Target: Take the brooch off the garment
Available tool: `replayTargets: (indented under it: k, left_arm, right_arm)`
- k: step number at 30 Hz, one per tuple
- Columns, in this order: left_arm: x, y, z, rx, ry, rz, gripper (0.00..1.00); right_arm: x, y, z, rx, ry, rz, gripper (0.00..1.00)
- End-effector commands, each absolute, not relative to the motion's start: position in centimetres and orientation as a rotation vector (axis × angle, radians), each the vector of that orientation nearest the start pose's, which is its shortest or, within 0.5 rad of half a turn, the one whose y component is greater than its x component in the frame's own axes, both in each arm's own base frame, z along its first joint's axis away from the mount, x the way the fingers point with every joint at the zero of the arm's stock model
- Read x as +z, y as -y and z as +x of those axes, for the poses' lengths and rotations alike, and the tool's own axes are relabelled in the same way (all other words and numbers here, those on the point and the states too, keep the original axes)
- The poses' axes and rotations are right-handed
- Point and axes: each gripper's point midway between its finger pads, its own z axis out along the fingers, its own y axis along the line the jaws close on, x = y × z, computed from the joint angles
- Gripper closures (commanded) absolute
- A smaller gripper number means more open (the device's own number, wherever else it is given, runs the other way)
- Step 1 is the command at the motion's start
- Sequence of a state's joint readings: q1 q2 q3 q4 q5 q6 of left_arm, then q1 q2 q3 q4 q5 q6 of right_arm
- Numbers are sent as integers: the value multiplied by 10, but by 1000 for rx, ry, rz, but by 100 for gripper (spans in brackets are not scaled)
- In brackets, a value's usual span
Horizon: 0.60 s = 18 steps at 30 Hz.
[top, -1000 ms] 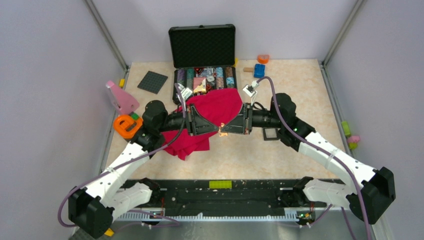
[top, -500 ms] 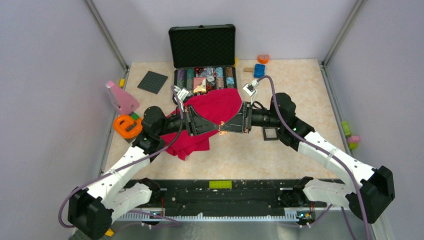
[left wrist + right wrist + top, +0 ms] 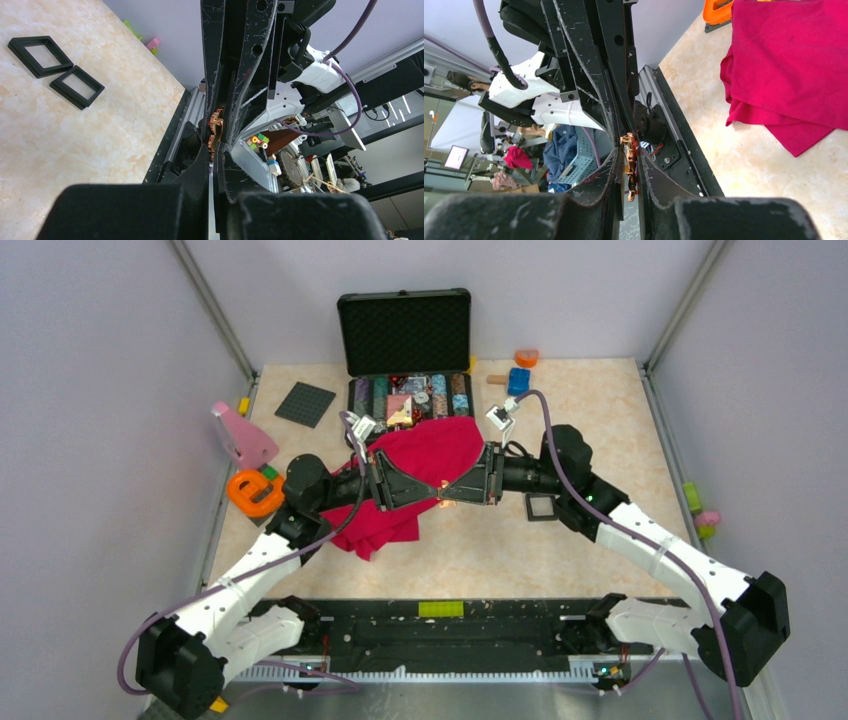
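The brooch (image 3: 442, 501), a tiny spiky orange-gold ornament, hangs in the air between the two grippers, which meet tip to tip above the table's middle. My left gripper (image 3: 432, 498) is shut, with the brooch (image 3: 215, 131) at its fingertips (image 3: 216, 150). My right gripper (image 3: 452, 500) has the brooch (image 3: 630, 155) edge-on between its narrowly parted fingers, pinched there (image 3: 629, 149). The garment (image 3: 430, 455), a crumpled red cloth, lies on the table behind and below the grippers. In the right wrist view the garment (image 3: 794, 65) is apart from the brooch.
An open black case (image 3: 405, 335) full of chips stands behind the cloth. An orange ring toy (image 3: 255, 492) and a pink piece (image 3: 243, 435) sit at the left. Black square frames (image 3: 543, 507) lie under the right arm. Blue (image 3: 518, 380) and orange (image 3: 526, 357) blocks sit at the back right.
The left arm's wrist has shifted slightly left and to the front. Both grippers stay tip to tip with the brooch between them.
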<state>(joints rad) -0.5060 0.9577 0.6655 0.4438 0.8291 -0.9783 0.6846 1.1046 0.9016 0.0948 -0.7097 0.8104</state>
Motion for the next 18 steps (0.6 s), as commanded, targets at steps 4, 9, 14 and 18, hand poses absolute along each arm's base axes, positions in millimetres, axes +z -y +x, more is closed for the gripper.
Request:
replayTargets:
  k: [4,9,14,18]
  left_arm:
    - [342,274,175,-1727,-1602,455,100]
    - [340,274,177,-1722,-1604,451,100]
    - [334,275,179,-1702,-1617,453,100]
    - [332,273,183,-1658,-1615,448,100]
  right_arm:
    - [335,-322,173,1639,-1817,-552,87]
    - [337,-323,172,1672,-1808,-541,72]
    - [344,-325,167,1722,-1787,-546,58]
    - [348,-319,167,1672,-1791,-536,45]
